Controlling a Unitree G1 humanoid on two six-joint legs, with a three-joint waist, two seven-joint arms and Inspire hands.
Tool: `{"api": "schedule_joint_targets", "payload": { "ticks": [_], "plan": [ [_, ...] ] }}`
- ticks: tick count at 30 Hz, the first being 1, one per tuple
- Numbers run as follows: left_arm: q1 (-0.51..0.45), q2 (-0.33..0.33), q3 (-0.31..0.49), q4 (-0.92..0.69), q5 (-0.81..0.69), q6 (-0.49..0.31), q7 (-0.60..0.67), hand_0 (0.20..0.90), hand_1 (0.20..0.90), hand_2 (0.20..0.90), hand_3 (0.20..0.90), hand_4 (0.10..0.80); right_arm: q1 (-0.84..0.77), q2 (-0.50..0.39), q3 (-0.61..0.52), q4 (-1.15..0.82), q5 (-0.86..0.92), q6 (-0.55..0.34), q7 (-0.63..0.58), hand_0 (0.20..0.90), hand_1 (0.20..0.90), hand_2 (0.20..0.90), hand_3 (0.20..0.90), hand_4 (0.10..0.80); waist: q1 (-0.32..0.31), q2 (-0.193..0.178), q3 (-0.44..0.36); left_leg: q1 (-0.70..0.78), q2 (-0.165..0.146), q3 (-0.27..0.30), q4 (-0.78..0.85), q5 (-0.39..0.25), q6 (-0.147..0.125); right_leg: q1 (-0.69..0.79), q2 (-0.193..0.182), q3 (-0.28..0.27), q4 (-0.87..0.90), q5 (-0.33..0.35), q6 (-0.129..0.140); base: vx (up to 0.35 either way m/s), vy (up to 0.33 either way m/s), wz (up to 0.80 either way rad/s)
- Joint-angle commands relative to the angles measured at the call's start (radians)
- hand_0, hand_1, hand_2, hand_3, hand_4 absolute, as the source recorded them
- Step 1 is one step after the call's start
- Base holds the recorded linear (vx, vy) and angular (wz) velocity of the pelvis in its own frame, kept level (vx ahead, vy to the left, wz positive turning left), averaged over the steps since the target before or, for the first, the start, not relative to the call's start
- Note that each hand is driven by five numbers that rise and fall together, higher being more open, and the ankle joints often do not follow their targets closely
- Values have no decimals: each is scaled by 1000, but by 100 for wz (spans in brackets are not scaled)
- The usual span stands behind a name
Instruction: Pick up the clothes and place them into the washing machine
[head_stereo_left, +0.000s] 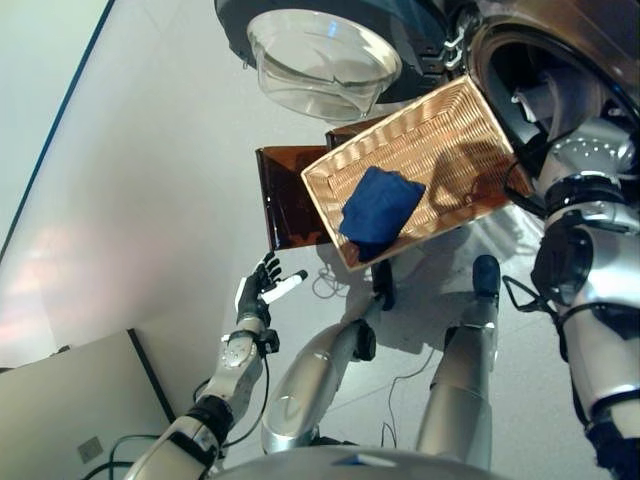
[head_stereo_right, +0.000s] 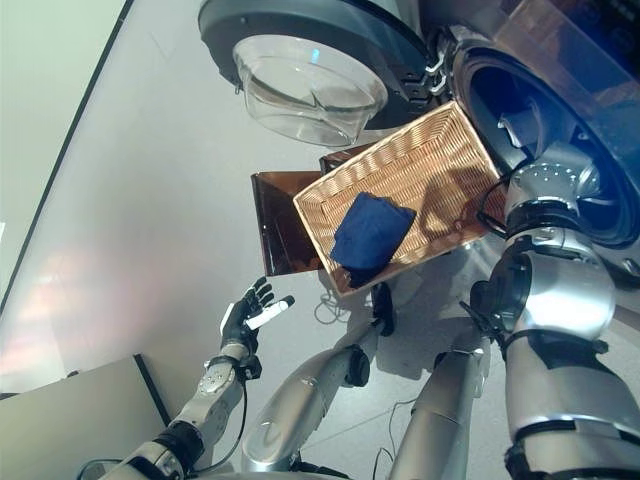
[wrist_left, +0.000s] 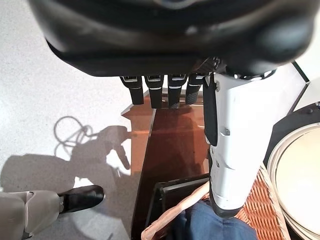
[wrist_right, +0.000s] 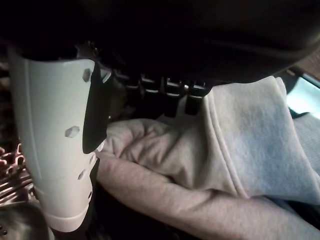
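A shallow wicker basket (head_stereo_left: 420, 120) rests on a low dark brown box (head_stereo_left: 285, 200) beside the washing machine. A folded dark blue cloth (head_stereo_left: 378, 207) lies in the basket's near end. My right arm reaches over the basket's far corner into the machine's open drum (head_stereo_left: 560, 70). In the right wrist view my right hand (wrist_right: 55, 150) has its thumb and fingers straight over a beige and grey garment (wrist_right: 225, 150) lying in the drum. My left hand (head_stereo_left: 262, 290) is open and empty above the floor, near the box's front corner.
The machine's round door (head_stereo_left: 320, 60) with its glass bowl stands swung open beyond the basket. A light grey cabinet top (head_stereo_left: 70, 410) lies at the lower left. Pale floor (head_stereo_left: 130, 200) stretches to the left of the box.
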Motion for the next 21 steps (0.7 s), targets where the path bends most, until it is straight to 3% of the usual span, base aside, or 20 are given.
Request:
{"api": "schedule_joint_targets", "payload": {
  "ticks": [1, 8, 18, 21],
  "plan": [
    [40, 27, 37, -10, -10, -41, 46, 900, 900, 900, 900, 800, -135, -132, 171, -142, -146, -31, -15, 900, 900, 900, 900, 800, -47, 75, -55, -68, 83, -20, 47, 4, -131, 26, 52, 19, 158, -158, -111, 0, 0, 0],
    [27, 29, 63, -10, -3, -53, 59, 900, 900, 900, 900, 800, -49, -32, 241, -182, -333, 32, -42, 900, 900, 900, 900, 800, -55, 61, -32, -68, 89, -17, 48, 7, -128, 33, 56, 17, 150, -149, -113, -6, -2, 0],
    [15, 33, 126, -49, 34, -82, 93, 900, 900, 900, 900, 800, 211, 160, 428, -314, -875, 237, -96, 900, 900, 900, 900, 800, -81, 11, 26, -75, 104, -11, 72, 3, -123, 50, 66, 2, 140, -137, -116, -27, -30, -5],
    [22, 38, 133, -62, 46, -84, 101, 900, 900, 900, 900, 800, 232, 183, 435, -328, -917, 251, -113, 900, 900, 900, 900, 800, -80, 3, 30, -79, 109, -11, 72, 6, -123, 48, 72, 3, 136, -129, -117, 0, 0, 0]
  ]
}}
